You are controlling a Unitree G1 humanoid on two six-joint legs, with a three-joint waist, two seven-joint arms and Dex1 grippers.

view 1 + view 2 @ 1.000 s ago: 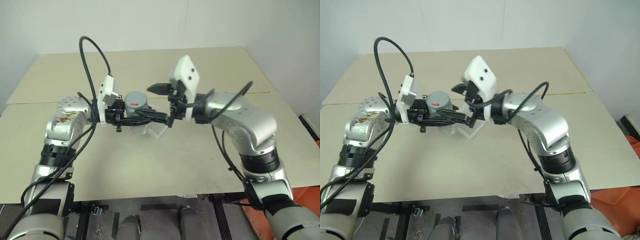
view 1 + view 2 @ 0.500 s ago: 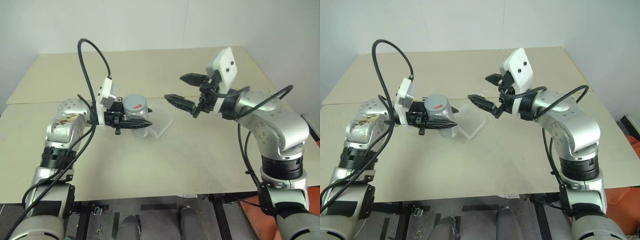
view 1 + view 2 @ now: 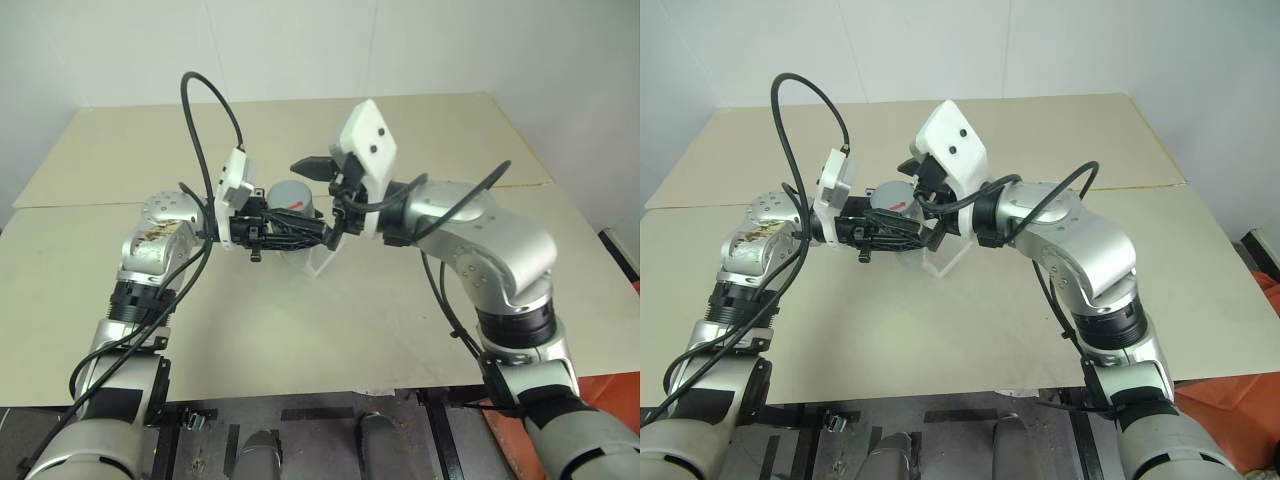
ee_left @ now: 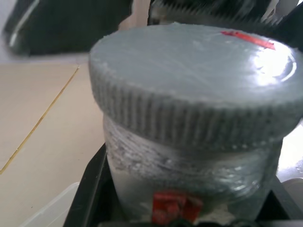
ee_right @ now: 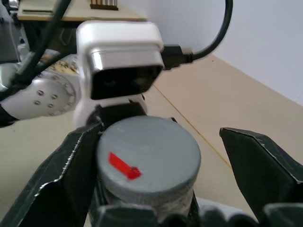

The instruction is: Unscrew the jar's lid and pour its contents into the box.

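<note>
Left claw (image 3: 300,237) clamps the jar (image 4: 189,175) to steady it | right claw (image 5: 156,156) gapes astride the lid (image 5: 147,158), centre frame | you twist next

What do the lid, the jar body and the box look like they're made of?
Lid: matte grey plastic, probably; moulded ribbing round its edge, red mark on top.
Jar: clear plastic or glass, can't tell which; the wall looks silvery and scuffed.
Box: thin translucent plastic; the table shows through it.
</note>
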